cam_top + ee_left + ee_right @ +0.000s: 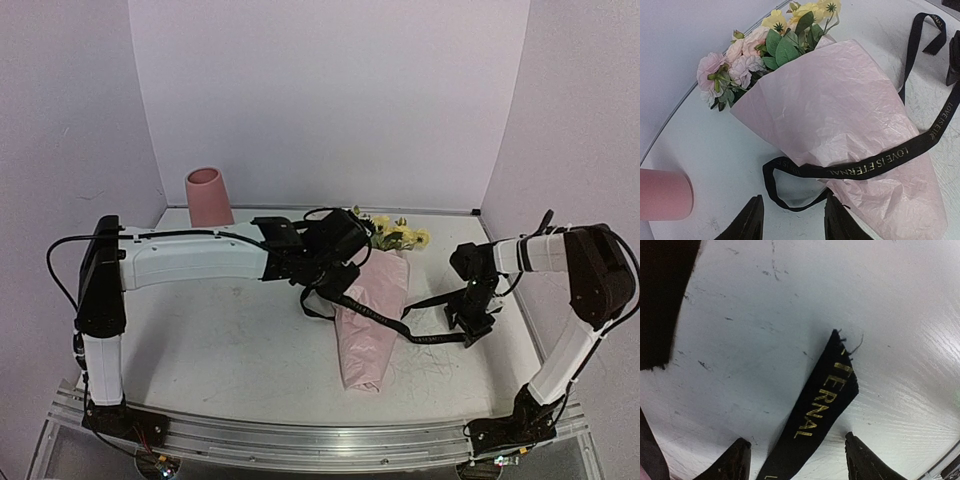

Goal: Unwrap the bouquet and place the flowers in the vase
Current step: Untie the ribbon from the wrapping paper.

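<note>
From where I stand the job is barely under way. The bouquet (372, 310) lies flat on the table (220, 340) with its paper (840, 100) still wrapped round the stems like a cone. The flowers (740, 67) poke out of the far end, ahead and to the left of the left gripper (795, 200). The one part that looks done is the ribbon (865, 167). It lies slack across the paper with no knot that I can see, one loop drooping onto the table just in front of the left gripper and the other end trailing off under the right gripper (796, 437). What's left, I reckon, is to pull the ribbon clear, open the paper, lift out the flowers and stand them in the vase (208, 195). The vase waits upright with nothing in it, well off to the left gripper's left by the back wall. The left gripper hangs low beside the wrap with its jaws parted and nothing between them. Its right finger sits close to the paper's edge, but I can't tell whether it touches. The right gripper is down near the table with its jaws spread wider than the ribbon. The ribbon's frayed end lies between the fingers, straddled rather than pinched.
</note>
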Robot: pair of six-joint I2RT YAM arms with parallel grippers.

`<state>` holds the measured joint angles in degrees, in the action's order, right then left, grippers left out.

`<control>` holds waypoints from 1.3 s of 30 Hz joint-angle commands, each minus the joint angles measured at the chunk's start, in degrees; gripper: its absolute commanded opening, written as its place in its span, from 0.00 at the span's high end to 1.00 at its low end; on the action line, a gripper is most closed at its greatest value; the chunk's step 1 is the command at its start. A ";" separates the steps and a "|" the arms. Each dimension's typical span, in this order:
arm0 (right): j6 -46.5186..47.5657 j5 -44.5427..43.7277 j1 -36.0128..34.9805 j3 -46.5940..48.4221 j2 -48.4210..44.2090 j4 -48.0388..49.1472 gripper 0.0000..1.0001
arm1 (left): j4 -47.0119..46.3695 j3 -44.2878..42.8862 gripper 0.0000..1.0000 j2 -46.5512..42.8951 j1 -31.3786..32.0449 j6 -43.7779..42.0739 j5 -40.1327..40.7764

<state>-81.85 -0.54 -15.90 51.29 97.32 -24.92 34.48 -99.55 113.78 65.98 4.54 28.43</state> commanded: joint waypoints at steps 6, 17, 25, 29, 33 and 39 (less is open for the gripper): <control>0.87 -0.19 -0.76 0.19 2.00 -2.05 0.93 | -0.64 3.12 0.57 -6.40 0.21 -0.12 3.95; 6.69 2.56 -5.73 6.32 -8.62 -1.88 1.00 | -1.21 10.12 0.58 -12.03 0.21 3.69 4.44; 16.17 10.58 -18.96 17.55 -12.09 16.45 1.00 | -1.34 15.84 0.58 -17.62 0.15 13.87 16.41; 16.44 15.99 -24.51 21.78 -9.33 31.99 1.00 | -1.34 21.65 0.55 -24.78 0.12 20.53 23.55; 19.27 19.22 -28.87 36.46 -0.24 34.12 1.00 | -1.20 25.99 0.55 -30.97 0.04 24.09 25.79; 20.19 25.06 -34.16 61.15 16.25 40.30 0.94 | -0.92 33.91 0.49 -43.46 0.04 31.18 29.67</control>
<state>-63.91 18.09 -47.07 100.13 106.10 7.96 33.98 -69.62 78.17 65.95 28.62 52.55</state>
